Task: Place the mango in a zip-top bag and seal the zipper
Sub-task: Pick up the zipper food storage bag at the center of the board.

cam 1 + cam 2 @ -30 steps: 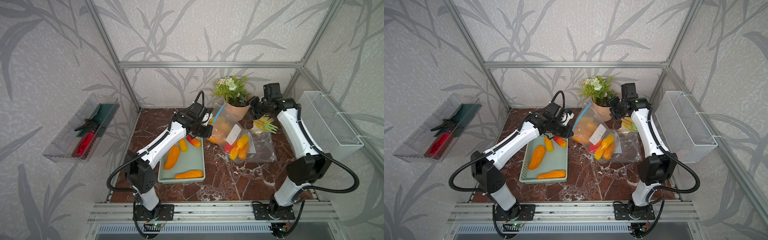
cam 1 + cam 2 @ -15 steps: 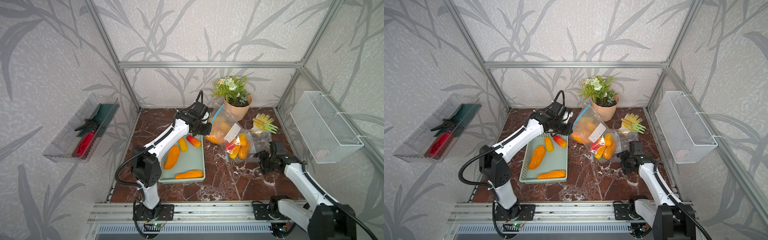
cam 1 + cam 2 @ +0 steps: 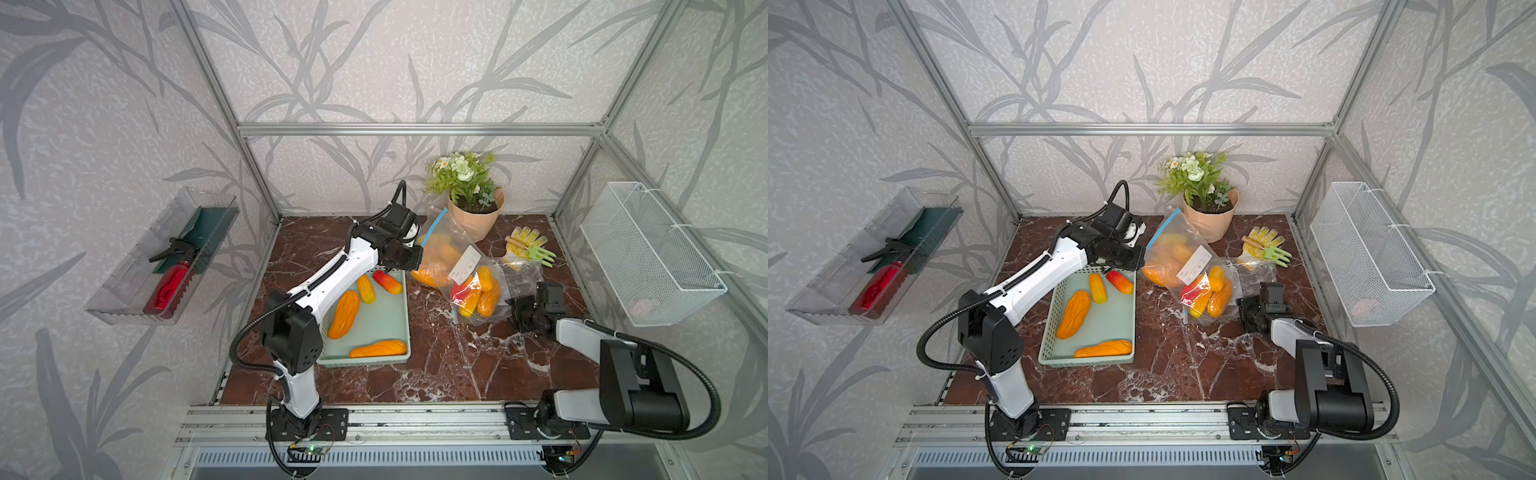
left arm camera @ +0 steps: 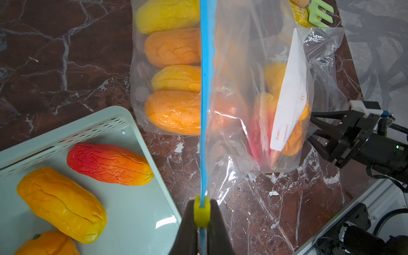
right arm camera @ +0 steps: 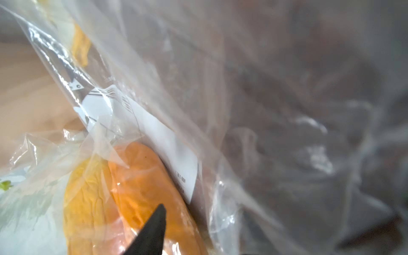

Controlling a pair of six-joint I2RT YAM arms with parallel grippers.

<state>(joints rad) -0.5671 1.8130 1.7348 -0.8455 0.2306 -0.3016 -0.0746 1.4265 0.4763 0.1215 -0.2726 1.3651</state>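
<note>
A clear zip-top bag (image 3: 446,249) (image 4: 242,92) stands between the basket and the flower pot, with several orange and yellow mangoes (image 3: 436,259) inside. Its blue zipper (image 3: 434,226) (image 4: 206,88) runs up along the mouth. My left gripper (image 3: 419,251) (image 4: 202,207) is shut on the yellow-green slider (image 4: 202,213) at the zipper's near end. A labelled part of the plastic with red and orange mangoes (image 3: 478,293) lies on the table. My right gripper (image 3: 514,309) (image 4: 311,127) sits low at that part's edge, jaws apart. One finger (image 5: 152,231) rests against the plastic over an orange mango (image 5: 141,181).
A mint-green basket (image 3: 365,360) (image 4: 66,132) with several loose mangoes lies front left of the bag. A flower pot (image 3: 473,216) and garden gloves with a green fork (image 3: 528,245) stand at the back. A wire basket (image 3: 648,257) and a clear tray (image 3: 166,257) hang on the side walls.
My right arm has swung from the bag's top by the flower pot down to the table at the bag's front right. The left gripper has kept its hold on the slider.
</note>
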